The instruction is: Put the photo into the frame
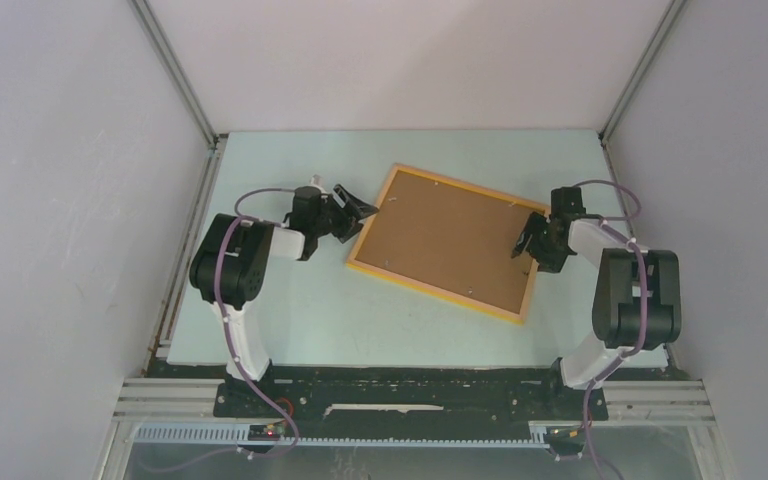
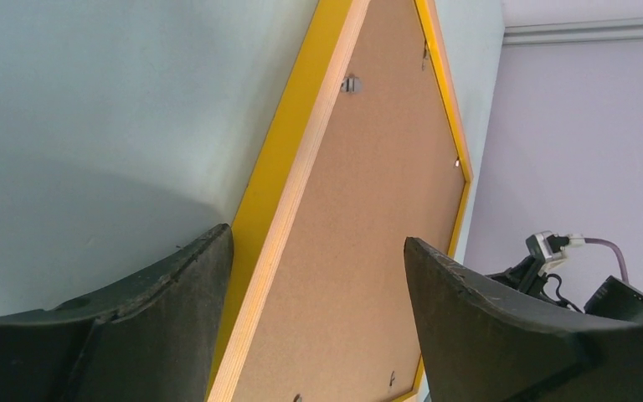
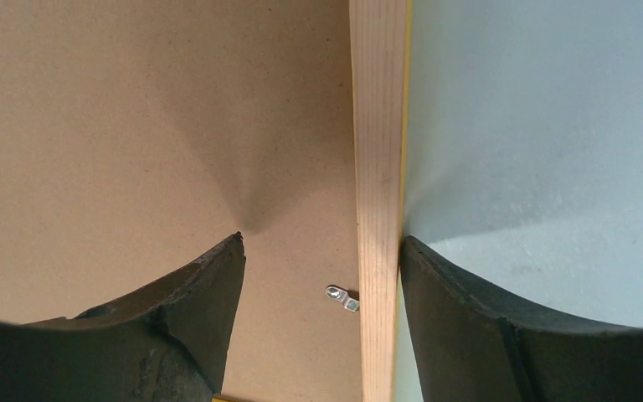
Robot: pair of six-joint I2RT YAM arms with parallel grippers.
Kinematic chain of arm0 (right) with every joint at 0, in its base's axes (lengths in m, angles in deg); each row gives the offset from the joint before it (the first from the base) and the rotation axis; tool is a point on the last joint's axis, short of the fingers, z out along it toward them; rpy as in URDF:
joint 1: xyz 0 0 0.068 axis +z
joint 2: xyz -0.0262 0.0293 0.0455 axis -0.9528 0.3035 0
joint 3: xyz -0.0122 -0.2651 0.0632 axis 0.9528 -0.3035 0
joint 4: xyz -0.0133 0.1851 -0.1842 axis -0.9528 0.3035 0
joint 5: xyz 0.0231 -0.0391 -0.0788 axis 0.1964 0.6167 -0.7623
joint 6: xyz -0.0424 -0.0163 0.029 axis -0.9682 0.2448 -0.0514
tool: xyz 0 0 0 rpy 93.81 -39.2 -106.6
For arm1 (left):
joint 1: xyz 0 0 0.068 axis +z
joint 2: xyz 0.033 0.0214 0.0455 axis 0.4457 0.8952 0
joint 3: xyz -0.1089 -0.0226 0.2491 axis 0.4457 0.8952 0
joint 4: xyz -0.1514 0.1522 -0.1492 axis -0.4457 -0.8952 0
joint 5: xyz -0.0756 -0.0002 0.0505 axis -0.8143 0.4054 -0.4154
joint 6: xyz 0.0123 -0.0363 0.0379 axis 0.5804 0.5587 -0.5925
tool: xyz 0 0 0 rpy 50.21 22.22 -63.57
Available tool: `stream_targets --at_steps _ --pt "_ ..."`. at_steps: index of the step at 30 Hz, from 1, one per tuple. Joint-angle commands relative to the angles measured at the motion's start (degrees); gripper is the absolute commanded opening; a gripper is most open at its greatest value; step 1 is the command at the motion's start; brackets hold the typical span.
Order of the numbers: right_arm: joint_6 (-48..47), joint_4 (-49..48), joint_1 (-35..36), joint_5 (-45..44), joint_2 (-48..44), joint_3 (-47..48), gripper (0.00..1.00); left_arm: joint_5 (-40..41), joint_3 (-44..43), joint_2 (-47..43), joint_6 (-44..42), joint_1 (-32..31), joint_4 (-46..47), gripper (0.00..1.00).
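The frame (image 1: 430, 291), yellow-orange wood, lies face down and slanted on the pale table, with a brown backing board (image 1: 450, 240) filling its back. The photo is hidden. My left gripper (image 1: 356, 207) stands open at the frame's left end. In the left wrist view the gripper (image 2: 316, 234) straddles the yellow rail (image 2: 276, 184), one finger over the table and one over the board (image 2: 377, 209). My right gripper (image 1: 528, 240) stands open at the right end. In the right wrist view that gripper (image 3: 321, 237) straddles the wooden rail (image 3: 378, 126), which lies close against the outer finger.
Small metal clips (image 3: 343, 297) (image 2: 351, 84) sit on the board along the rails. White enclosure walls (image 1: 60, 150) stand close on the left, back and right of the table (image 1: 280, 160). The right arm (image 2: 569, 276) shows past the frame's far end in the left wrist view.
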Motion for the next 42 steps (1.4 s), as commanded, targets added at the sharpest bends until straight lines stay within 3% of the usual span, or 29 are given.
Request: stream_targets --at_steps 1,7,15,22,25,31,35,38,42 --pt "1.8 -3.3 3.2 1.8 2.6 4.5 0.75 -3.4 3.8 -4.0 2.2 -1.0 2.3 0.79" --pt "1.8 -3.8 6.3 3.0 9.2 11.7 0.75 -2.5 10.2 -9.4 3.7 -5.3 2.3 0.79" --pt "-3.0 -0.1 9.9 3.9 23.9 30.2 0.75 4.5 23.7 -19.2 4.2 -16.5 2.5 0.79" --pt "-5.6 11.1 12.9 5.0 34.1 55.3 0.79 12.5 24.4 -27.1 3.1 -30.6 -5.6 0.81" --pt "-6.7 15.7 12.8 1.4 32.6 59.8 0.81 15.0 24.3 -31.2 0.3 -34.0 -10.2 0.83" --pt "-6.6 17.9 10.9 -1.0 20.0 52.3 0.89 24.2 22.1 -42.8 -7.9 -34.8 -25.7 0.89" --pt "-4.0 9.7 9.0 4.8 6.1 32.2 0.89 31.7 15.2 -48.1 -15.4 -33.3 -35.0 0.96" --pt "-1.7 4.0 6.7 10.7 -2.1 17.8 0.89 33.6 9.9 -48.4 -18.6 -28.0 -36.0 1.00" --pt "-1.0 2.6 5.4 10.3 -9.7 6.5 0.90 30.7 1.6 -41.9 -19.4 -18.7 -33.1 1.00"
